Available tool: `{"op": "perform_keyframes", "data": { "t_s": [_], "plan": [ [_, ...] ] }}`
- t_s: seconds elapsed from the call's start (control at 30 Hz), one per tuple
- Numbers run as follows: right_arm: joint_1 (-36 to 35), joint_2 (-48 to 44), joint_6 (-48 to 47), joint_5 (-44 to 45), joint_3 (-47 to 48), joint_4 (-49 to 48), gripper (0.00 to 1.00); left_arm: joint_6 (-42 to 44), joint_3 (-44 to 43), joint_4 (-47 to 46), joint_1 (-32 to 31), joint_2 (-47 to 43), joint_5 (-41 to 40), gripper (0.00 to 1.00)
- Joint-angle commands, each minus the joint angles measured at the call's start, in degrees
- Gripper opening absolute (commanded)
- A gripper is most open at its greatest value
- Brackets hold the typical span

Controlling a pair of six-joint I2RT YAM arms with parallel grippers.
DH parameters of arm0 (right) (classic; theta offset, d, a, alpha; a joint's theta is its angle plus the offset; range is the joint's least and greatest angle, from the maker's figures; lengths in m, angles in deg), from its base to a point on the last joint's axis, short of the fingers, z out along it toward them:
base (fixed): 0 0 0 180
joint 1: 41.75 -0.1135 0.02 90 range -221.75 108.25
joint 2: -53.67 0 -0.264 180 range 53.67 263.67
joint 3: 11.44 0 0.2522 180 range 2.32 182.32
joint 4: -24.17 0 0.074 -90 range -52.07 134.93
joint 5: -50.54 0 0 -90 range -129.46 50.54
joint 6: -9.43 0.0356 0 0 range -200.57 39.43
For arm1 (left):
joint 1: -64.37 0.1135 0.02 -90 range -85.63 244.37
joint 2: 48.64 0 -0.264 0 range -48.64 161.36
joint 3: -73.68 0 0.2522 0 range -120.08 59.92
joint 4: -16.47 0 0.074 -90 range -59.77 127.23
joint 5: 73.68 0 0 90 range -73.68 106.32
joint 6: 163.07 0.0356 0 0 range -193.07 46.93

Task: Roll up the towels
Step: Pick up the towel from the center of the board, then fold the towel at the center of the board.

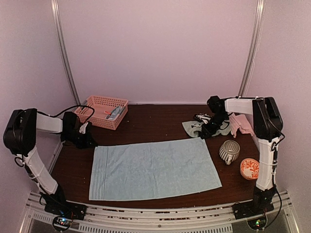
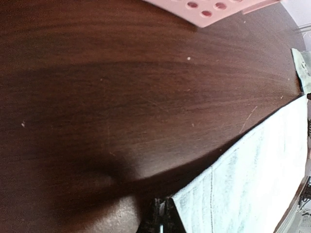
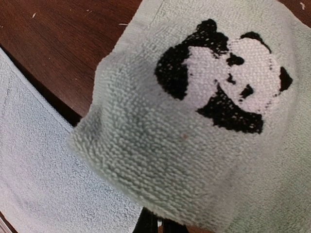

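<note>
Your blue towel (image 1: 153,170) lies flat, long axis L-R. L pincer (image 2: 162,221) closed, touching its far-left corner; R pincer (image 3: 158,225) at its far-right corner.

Pink basket (image 1: 102,119) back left on dark wood table (image 1: 155,121); striped mug (image 1: 229,151) beside orange patterned bowl (image 1: 250,168) right
</note>
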Motion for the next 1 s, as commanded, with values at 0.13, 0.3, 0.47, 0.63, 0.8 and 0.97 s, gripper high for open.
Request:
{"op": "perform_keyframes", "data": {
  "t_s": [0.13, 0.3, 0.47, 0.63, 0.8, 0.97],
  "plan": [
    [3.89, -5.58, 0.41, -4.97, 5.86, 2.92, 0.00, -1.40, 0.66, -4.81, -0.14, -9.08, 0.61, 0.00],
    [4.75, -7.72, 0.03, -8.75, 5.84, 2.03, 0.00, -3.24, 0.93, -7.31, -0.15, -11.89, 3.99, 0.00],
    [5.44, -8.62, -0.26, -9.12, 5.96, 1.35, 0.00, -3.17, -0.52, -7.03, -0.15, -14.25, 5.34, 0.00],
    [6.08, -10.87, -2.55, -9.87, 3.16, 2.00, 0.00, -3.96, -0.55, -4.78, -0.18, -18.03, 5.71, 0.00],
    [6.98, -15.36, -6.11, -11.28, -2.70, 2.27, 0.00, -5.01, 1.85, 0.59, -0.16, -22.32, 3.43, 0.00],
    [7.10, -19.00, -10.16, -16.37, -8.41, 3.57, 0.00, -5.50, 3.87, 4.94, -0.15, -25.49, 4.63, 0.00]
  ]
}}
